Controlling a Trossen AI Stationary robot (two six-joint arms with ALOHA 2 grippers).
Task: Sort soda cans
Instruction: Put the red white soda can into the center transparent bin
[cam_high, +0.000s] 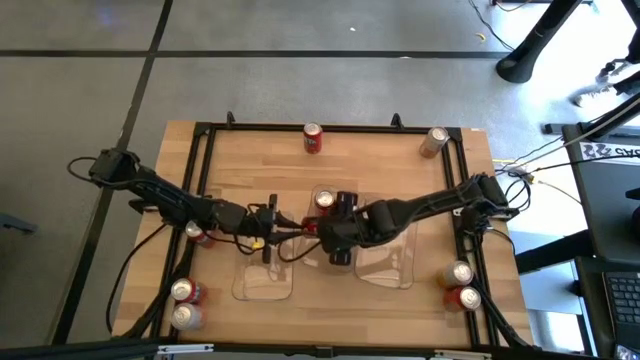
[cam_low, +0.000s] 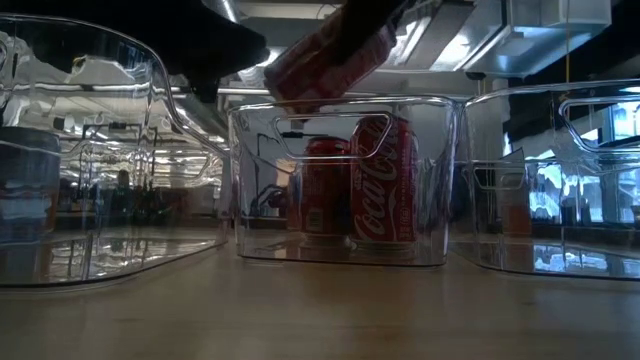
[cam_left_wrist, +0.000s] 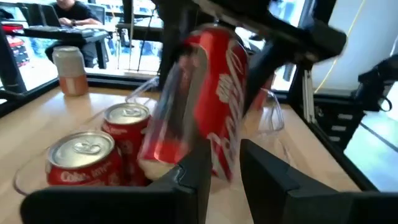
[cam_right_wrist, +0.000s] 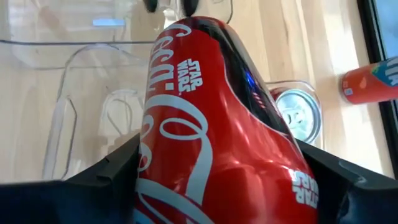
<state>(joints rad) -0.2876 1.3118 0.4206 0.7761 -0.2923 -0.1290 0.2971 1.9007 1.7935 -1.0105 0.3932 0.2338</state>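
While tilted above middle tray (cam_low: 440, 180), red can (cam_right_wrist: 217, 124) sits clamped in right claw (cam_right_wrist: 224, 180).

The held red can (cam_right_wrist: 211, 124) fills the right wrist view, its lower end cut off. It hides part of the silver-topped can (cam_right_wrist: 300, 118) behind. Distant cans' labels are unreadable from above.

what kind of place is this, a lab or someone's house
Most likely a robotics lab or workshop, not a home. A framed wooden table stands on a tiled floor with loose cables beside it, and past the table a person sits at a desk under open ceiling ducts.
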